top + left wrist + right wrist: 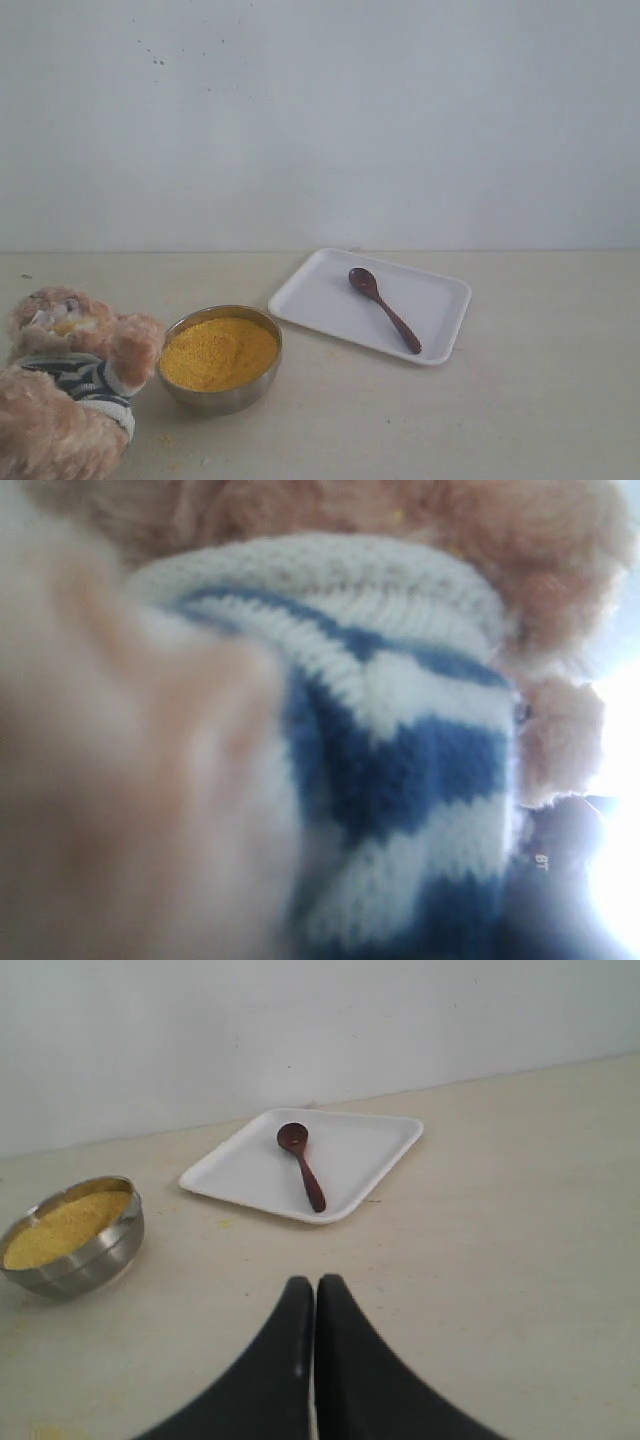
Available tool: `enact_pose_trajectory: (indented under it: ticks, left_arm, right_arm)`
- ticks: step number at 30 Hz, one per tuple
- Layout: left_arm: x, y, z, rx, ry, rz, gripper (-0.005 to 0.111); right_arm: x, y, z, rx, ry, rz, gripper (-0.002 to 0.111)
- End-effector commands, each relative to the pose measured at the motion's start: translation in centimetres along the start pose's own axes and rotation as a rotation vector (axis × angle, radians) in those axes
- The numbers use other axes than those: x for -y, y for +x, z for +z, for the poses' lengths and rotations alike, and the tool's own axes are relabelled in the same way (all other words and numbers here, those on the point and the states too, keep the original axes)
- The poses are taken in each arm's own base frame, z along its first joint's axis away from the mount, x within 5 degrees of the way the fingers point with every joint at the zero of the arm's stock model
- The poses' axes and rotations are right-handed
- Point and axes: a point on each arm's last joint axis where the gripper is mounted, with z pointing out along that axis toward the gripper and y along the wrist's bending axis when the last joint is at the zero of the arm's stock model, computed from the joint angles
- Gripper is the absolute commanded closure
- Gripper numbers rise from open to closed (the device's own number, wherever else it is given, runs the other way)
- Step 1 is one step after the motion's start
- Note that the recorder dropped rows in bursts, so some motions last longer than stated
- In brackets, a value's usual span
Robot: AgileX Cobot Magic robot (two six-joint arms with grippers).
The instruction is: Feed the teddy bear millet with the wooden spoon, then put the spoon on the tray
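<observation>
Bear (68, 385): lower left corner of the exterior view, partly cut off by the frame edge. It leans toward the bowl, with one paw raised just beside the rim. The striped shirt is visible.

Left gripper: the left wrist view is filled by a blurred close-up of the bear's shirt and fur. A dark shape at one edge cannot be identified. Whether the fingers are apart or closed, and whether they grip the bear, cannot be determined.

Bowl (232, 397): on the table (540, 400), just right of the bear. It is upright and holds millet (218, 352) heaped close to the rim.

Tray (440, 300): right of the bowl and farther back, near it but not touching. It lies flat, with its corners turned diagonally to the table edge.

Spoon (385, 310): lies flat inside the tray, near the middle. The oval end points to the far left and the handle runs to the near right (hollow side up, as the right wrist view shows). Nothing touches it.

Right gripper (315, 1282): above bare table on the near side of the tray, well apart from it. Both black fingers (345, 1360) are pressed together along their length, leaving no gap. Nothing is held.
</observation>
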Motion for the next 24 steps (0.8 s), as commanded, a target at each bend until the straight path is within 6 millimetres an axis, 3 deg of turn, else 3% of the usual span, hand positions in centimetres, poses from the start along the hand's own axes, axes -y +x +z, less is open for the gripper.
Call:
enact_pose_trajectory:
  ticks: [1,10,16,24]
  left_arm:
    - [0.5,0.0,0.0,0.008,0.039,0.011,0.103]
    - [0.5,-0.1,0.0,0.009,0.039,0.048,0.103]
    - [1.5,-2.1,0.3,0.025,0.056,0.158,0.103]
    - [2.1,-3.2,0.5,0.042,0.065,0.268,0.103]
  right_arm:
    - [0.0,0.0,0.0,0.005,-0.006,0.089,0.108]
    - [-0.1,0.0,-0.2,0.010,-0.010,0.078,0.108]
    - [-0.1,0.3,-0.7,0.001,-0.023,0.069,0.108]
    - [0.0,-0.6,-1.4,0.143,-0.006,-0.240,0.108]
